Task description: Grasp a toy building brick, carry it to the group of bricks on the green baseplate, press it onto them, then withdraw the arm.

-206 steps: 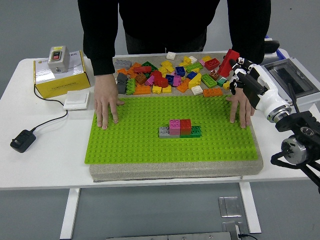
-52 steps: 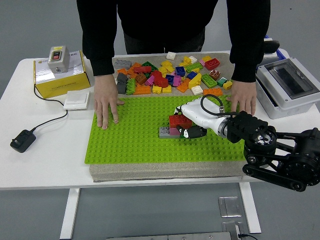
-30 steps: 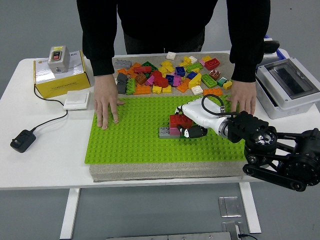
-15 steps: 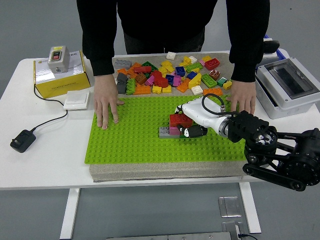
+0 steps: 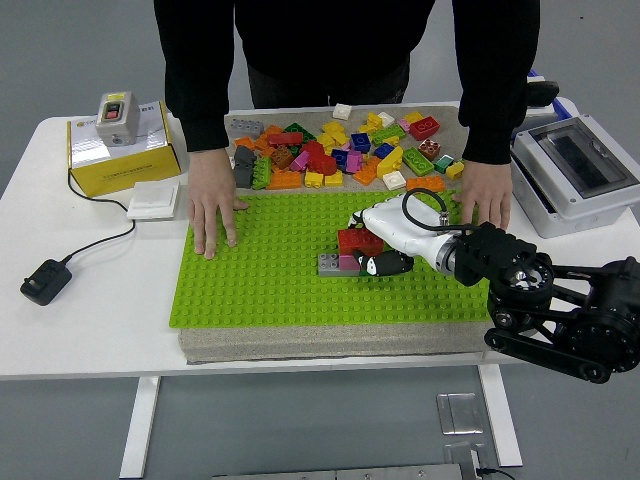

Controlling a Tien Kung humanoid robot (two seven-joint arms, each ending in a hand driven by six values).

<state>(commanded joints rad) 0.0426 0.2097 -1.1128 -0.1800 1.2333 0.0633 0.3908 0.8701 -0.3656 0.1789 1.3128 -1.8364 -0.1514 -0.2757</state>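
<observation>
Now R hand [image 5: 385, 240] atop red brick [image 5: 358, 241] on brick group [image 5: 345, 257].

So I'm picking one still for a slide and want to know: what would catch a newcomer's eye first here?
Probably the robot's right hand, reaching in from the right and pressing a red brick onto the small group of bricks in the middle of the green baseplate. Next, the bright heap of loose bricks behind the plate, and a person's hands resting flat on its far corners.
</observation>
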